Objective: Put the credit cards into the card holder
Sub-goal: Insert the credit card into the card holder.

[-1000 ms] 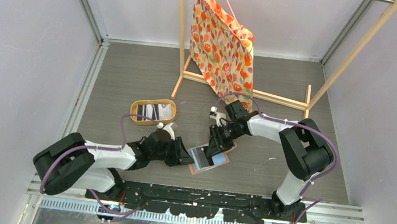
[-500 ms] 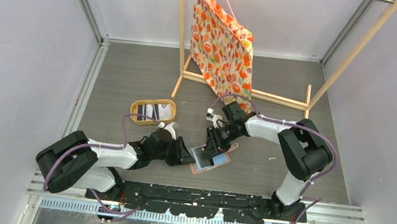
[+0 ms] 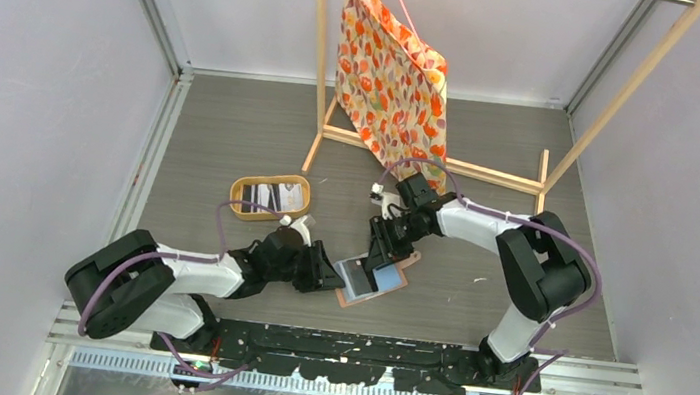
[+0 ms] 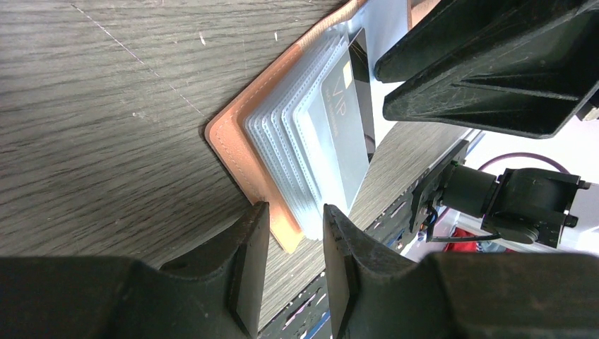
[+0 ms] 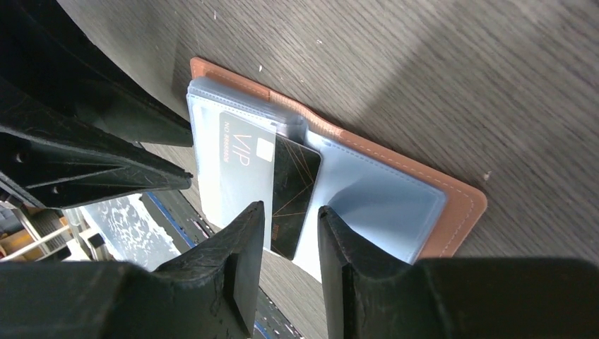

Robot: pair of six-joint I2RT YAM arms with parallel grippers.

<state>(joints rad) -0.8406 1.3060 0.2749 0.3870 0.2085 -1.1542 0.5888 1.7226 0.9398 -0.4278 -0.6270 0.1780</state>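
The card holder (image 3: 388,279) lies open on the table between the two arms, salmon cover down (image 4: 236,145), clear sleeves fanned, grey-blue inside up (image 5: 381,198). One black credit card marked VIP (image 5: 293,194) sits about halfway in the top sleeve, its bare end sticking out (image 4: 362,92). My right gripper (image 5: 289,212) hovers open over that bare end, its jaws far wider apart than the card is thick. My left gripper (image 4: 293,219) is open with a narrow gap at the holder's near corner, gripping nothing. More credit cards (image 3: 276,195) lie in the oval tray (image 3: 235,196).
A wooden rack (image 3: 470,170) with a floral bag (image 3: 392,72) hanging on it stands behind the right arm. The oval tray sits just beyond the left arm. Grey walls close in both sides, and the arms' base rail runs along the near edge.
The right gripper swung slightly left and then back over the holder, its jaws barely wider. The card holder shifted a little with it. The left arm stayed put.
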